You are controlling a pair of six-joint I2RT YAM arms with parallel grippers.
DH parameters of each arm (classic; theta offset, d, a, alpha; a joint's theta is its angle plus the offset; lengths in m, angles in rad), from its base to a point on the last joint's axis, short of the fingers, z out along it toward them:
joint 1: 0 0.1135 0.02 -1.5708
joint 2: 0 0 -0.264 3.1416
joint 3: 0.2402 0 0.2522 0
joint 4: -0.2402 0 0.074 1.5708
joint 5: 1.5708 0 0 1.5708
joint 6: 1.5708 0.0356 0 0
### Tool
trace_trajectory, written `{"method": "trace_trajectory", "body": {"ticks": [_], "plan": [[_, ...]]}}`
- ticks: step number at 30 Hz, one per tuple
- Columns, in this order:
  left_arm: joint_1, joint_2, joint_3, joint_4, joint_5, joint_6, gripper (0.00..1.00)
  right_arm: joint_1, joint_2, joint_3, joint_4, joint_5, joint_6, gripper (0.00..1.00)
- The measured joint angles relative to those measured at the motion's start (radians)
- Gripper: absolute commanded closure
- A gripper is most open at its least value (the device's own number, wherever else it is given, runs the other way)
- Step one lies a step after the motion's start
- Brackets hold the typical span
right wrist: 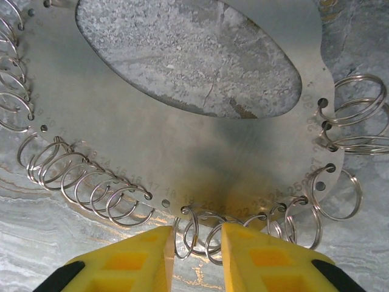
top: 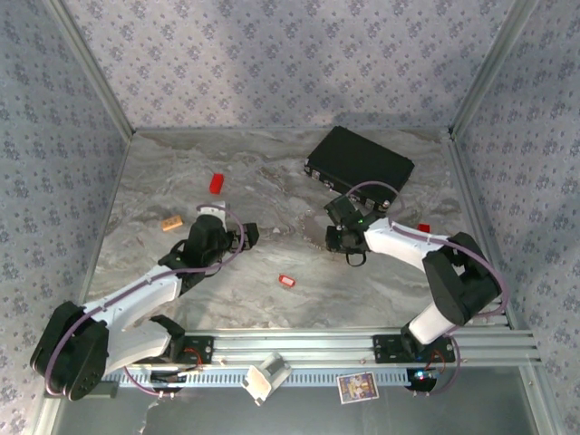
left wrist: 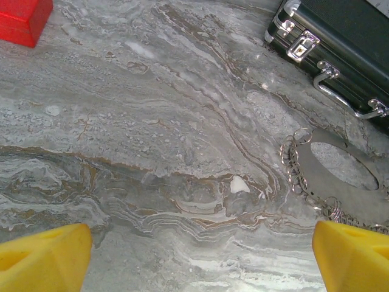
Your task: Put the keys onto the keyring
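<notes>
The keyring is a flat silvery plate (right wrist: 200,146) with an oval hole and several wire rings (right wrist: 91,182) hooked through numbered holes along its rim. It lies on the marble table, also at the right in the left wrist view (left wrist: 358,191). My right gripper (right wrist: 197,243) (top: 347,243) is down at the plate's near rim, its yellow fingers (right wrist: 146,255) a narrow gap apart with two or three rings between them. A small red key (top: 286,281) lies alone mid-table. My left gripper (left wrist: 203,243) (top: 237,237) stands wide open over bare marble, left of the plate.
A black case (top: 359,163) (left wrist: 346,42) with metal latches lies at the back right, just beyond the plate. A red block (top: 217,183) (left wrist: 24,21) and a tan-orange block (top: 171,222) sit at the left. Another small red piece (top: 422,227) lies beside the right arm.
</notes>
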Motion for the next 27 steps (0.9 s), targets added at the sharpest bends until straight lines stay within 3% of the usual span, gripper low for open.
{"method": "trace_trajectory", "body": {"ticks": [10,17,27], "plan": [[0.0,0.0,0.0,0.0,-0.011,0.0,0.07,0.011,0.04,0.015,0.005,0.005,0.024,0.84],[0.0,-0.007,0.0,-0.002,-0.015,0.0,0.07,0.015,0.046,0.018,0.005,0.006,0.027,0.99],[0.0,-0.034,0.0,-0.003,-0.044,0.008,0.07,0.063,-0.022,0.019,-0.014,0.013,-0.099,1.0]]}}
